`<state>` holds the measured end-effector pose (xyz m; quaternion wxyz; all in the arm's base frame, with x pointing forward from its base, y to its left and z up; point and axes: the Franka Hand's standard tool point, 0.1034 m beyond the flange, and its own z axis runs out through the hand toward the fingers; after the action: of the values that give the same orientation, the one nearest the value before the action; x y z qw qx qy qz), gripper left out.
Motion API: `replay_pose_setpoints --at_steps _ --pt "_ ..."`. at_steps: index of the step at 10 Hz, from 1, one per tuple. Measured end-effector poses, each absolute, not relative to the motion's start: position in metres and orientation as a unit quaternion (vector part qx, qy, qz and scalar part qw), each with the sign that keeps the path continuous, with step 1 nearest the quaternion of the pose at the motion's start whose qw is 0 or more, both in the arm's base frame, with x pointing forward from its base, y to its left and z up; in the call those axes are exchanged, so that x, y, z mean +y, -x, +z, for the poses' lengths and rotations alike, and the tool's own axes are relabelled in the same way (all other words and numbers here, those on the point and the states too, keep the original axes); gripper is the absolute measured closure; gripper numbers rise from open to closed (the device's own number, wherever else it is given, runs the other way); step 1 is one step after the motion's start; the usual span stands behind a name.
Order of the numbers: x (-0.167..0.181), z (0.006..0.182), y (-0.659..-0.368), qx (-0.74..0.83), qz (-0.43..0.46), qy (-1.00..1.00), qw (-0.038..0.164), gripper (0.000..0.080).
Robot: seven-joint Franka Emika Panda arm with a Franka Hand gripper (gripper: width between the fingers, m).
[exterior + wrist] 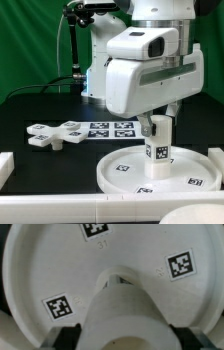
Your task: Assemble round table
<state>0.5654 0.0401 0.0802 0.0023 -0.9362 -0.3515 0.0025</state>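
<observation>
Tool (157,127) clamped on upright leg (157,150), which stands at centre of round disc (113,172).

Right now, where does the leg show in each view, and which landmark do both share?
Exterior view: leg upright on the disc, low, toward the exterior view's right, under the gripper.
Wrist view: leg in the foreground between the fingers, pointing at the disc.
Shared landmark: the tagged disc.

The black table (40,108) carries three items directly. The rimmed round disc (112,176) lies at the exterior view's right front. The cross-shaped piece (58,134) lies at its left. The marker board (112,128) lies flat between them, further back.
</observation>
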Motion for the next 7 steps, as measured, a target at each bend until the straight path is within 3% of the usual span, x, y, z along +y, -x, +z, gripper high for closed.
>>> replay_pose_setpoints --at_steps 3,5,7 --pt "0.0402 0.08 -0.5653 -0.262 0.003 0.965 0.003 0.0392" --pt "0.0374 0.0794 -0.566 -0.132 -0.001 0.991 0.026 0.0392" --pt "0.0361 0.0792 -0.5663 -0.011 0.0 0.999 0.033 0.0392"
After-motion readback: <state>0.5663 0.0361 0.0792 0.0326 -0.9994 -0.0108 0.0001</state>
